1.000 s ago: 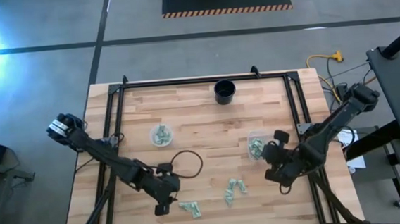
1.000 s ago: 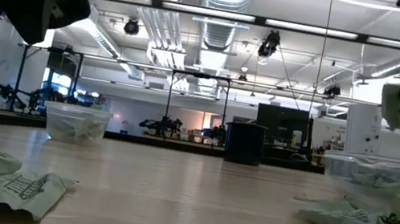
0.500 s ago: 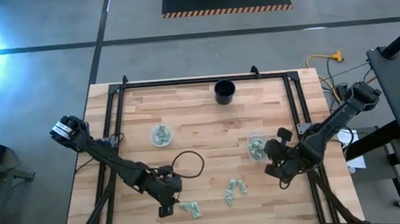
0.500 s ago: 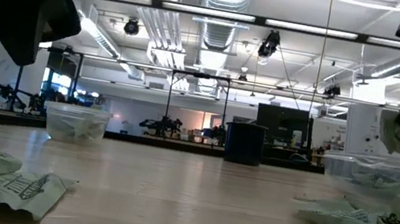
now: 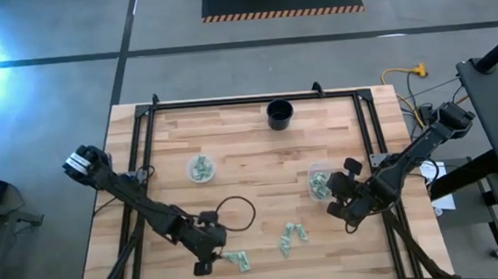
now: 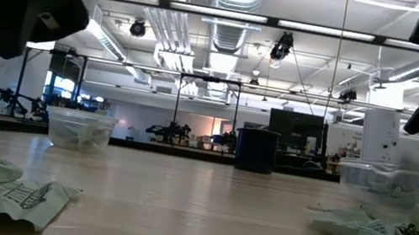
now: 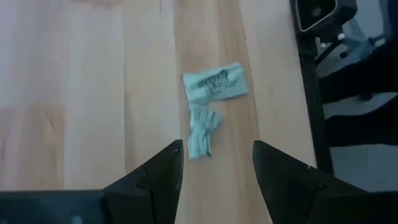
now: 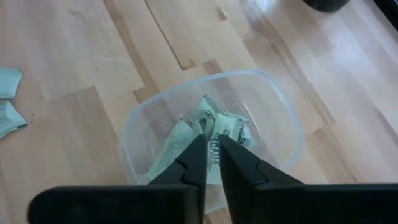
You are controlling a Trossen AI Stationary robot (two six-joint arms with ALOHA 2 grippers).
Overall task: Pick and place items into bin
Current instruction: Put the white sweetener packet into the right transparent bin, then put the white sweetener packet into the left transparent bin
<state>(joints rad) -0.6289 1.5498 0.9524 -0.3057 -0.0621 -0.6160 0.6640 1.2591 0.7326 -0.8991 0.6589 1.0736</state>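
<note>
Several pale green and white packets lie on the wooden table: a pair (image 5: 236,261) near the front edge and a small group (image 5: 291,236) right of them. More fill two clear tubs, the left one (image 5: 201,168) and the right one (image 5: 320,182). My left gripper (image 7: 217,146) hovers open above the front pair (image 7: 213,84), touching neither packet. My right gripper (image 8: 212,140) hangs over the right tub (image 8: 273,99) with only a narrow gap between its fingers and nothing in them. Packets (image 8: 217,127) lie in the tub below it.
A black cup (image 5: 280,114) stands at the far edge, in the middle. A dark cable loop (image 5: 235,213) lies beside my left arm. Black rails (image 5: 144,147) run along the table's left, far and right sides. Bare wood lies between the two tubs.
My right gripper has sunk a little toward the right tub. The packet that hung from its fingertips in the low view hangs there no longer; it has let go, and the packet has dropped toward the tub.
</note>
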